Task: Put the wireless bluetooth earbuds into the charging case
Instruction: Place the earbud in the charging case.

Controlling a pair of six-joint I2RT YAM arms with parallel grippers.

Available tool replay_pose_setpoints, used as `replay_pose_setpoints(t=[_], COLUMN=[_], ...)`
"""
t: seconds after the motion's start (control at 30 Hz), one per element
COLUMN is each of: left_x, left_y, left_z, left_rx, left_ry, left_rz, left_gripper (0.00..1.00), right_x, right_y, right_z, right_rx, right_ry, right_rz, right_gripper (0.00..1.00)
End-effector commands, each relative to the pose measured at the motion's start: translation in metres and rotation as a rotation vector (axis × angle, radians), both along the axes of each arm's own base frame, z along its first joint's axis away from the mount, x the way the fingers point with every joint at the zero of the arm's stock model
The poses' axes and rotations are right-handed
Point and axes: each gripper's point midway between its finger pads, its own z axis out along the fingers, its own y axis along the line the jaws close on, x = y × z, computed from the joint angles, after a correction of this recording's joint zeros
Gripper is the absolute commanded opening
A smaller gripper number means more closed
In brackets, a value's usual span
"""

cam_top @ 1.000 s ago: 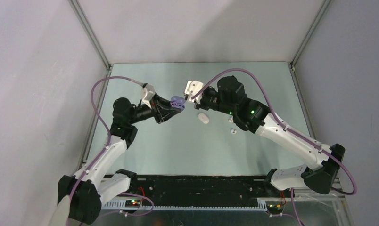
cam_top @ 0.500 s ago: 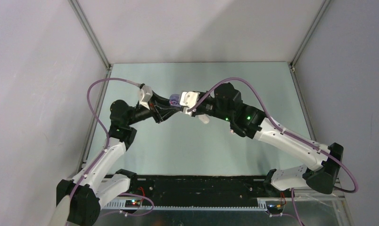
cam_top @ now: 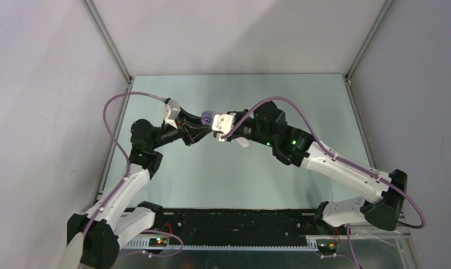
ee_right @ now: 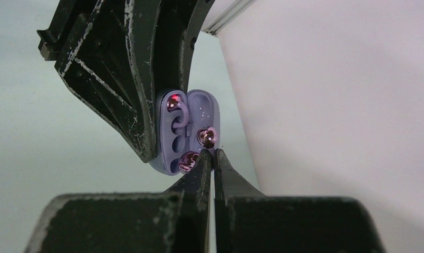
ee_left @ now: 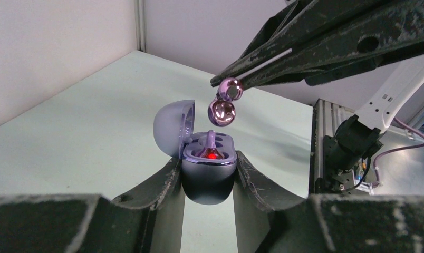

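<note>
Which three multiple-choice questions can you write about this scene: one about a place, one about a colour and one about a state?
1. Where is the shiny pink earbud?
A. Lying on the table
B. Just above the charging case, pinched by the right gripper
C. Seated in its socket

2. What colour is the light inside the case?
A. Green
B. Blue
C. Red

3. In what state is the lid of the case?
A. Open
B. Shut
C. Taken off and lying apart

Answers:
1 B: in the left wrist view it hangs over the case between the closed right jaws, not yet seated.
2 C: a red dot glows at one end of the case.
3 A: the lid stands tilted back on its hinge while the left gripper clamps the base.
</note>
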Motion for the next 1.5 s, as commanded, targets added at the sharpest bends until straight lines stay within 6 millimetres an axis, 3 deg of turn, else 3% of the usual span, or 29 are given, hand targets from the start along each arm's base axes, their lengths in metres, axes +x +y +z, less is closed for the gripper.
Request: replay_pose_setpoints(t=[0.0, 0.7, 1.03, 1.23, 1.33, 1.47], left_x=[-0.001, 0.001, 0.011, 0.011, 0.010, 0.010], left_y=[0.000, 0.000, 0.003, 0.003, 0.003, 0.003], left_z=[0.030, 0.035, 0.034, 0.034, 0.034, 0.034], left_rx=[-0.063, -0.095, -0.087, -0.083, -0.079, -0.079], left_ry=[-0.054, -0.035, -0.043, -0.050, -0.054, -0.056], left_rz=[0.014, 0.027, 0.078, 0.078, 0.075, 0.074], left_gripper=[0.00, 0.00, 0.00, 0.00, 0.00, 0.00], right_x=[0.002, 0.007, 0.004, 0.011, 0.014, 0.014], right_y=[-0.001, 0.010, 0.012, 0.006, 0.005, 0.005], right_z=[0.015, 0.008, 0.008, -0.003, -0.005, -0.005], right_rx=[0.039, 0.032, 0.027, -0.054, -0.071, -0.069], right_ry=[-0.058, -0.075, -0.079, -0.121, -0.133, -0.130], right_rz=[-0.012, -0.035, -0.017, -0.043, -0.049, -0.050], right_gripper=[0.00, 0.00, 0.00, 0.00, 0.12, 0.20])
